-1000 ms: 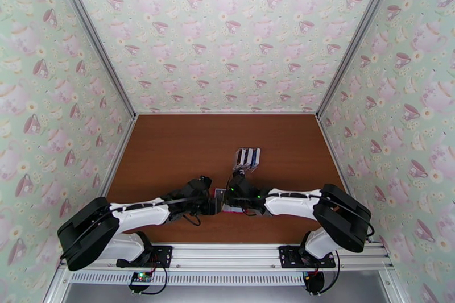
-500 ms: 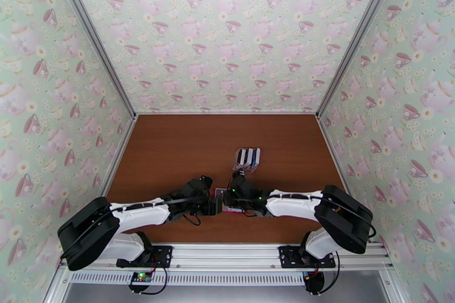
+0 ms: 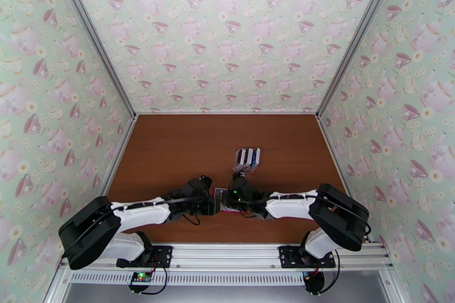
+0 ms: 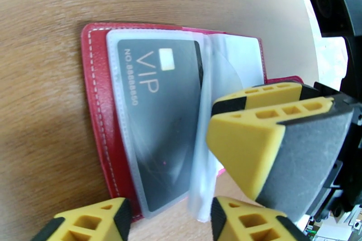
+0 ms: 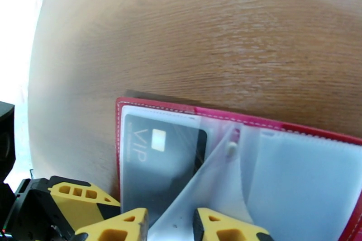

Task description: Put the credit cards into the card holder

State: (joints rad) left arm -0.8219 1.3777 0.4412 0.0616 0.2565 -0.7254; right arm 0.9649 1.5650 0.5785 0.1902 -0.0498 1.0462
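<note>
- Desk: card holder lies open near its front edge.
- Left gripper: jaws apart, straddling the holder's edge.
- Right gripper: jaws astride a raised clear leaf; grip cannot be told.
- Black card: pocketed; a dragged leaf could shift the holder.

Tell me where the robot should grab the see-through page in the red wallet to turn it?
Probably the loose, lifted edge of the clear page, pinched across its two flat faces from the near side, where the right gripper straddles it. Its other edge looks bound into the fold of the card holder, and the sheet is too thin and floppy to take elsewhere.
</note>
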